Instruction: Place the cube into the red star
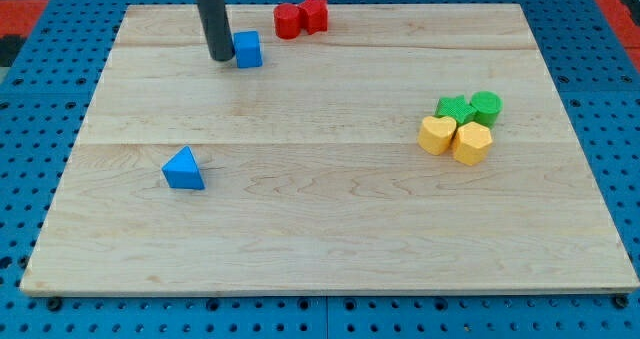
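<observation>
A blue cube (248, 49) sits near the view's top, left of centre, on the wooden board (330, 219). My tip (219, 56) stands right at the cube's left side, touching or almost touching it. A red star (315, 14) lies at the board's top edge, up and to the right of the cube, with a red round block (288, 21) pressed against its left side, between the cube and the star.
A blue triangle (183, 169) lies at the left middle. At the right, a green star (456, 110), a green round block (486, 107), a yellow hexagon (436, 135) and a yellow heart-like block (472, 143) are clustered together.
</observation>
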Tool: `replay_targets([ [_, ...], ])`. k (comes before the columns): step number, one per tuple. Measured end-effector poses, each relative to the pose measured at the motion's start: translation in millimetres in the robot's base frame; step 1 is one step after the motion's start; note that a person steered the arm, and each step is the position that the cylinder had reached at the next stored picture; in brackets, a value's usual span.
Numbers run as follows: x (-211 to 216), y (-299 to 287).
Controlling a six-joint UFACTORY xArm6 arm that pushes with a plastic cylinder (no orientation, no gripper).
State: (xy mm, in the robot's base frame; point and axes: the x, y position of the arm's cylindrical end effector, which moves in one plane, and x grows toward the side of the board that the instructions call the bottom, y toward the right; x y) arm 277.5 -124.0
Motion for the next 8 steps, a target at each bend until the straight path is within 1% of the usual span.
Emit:
replay_targets([
  [1, -10.6, 26.4],
  [2, -7.3, 48.1],
  [4, 22.9, 71.7],
  [5, 32.4, 100.3],
  [6, 29.5, 115.0],
  [7, 1.5, 114.5],
  [8, 30.0, 120.9],
])
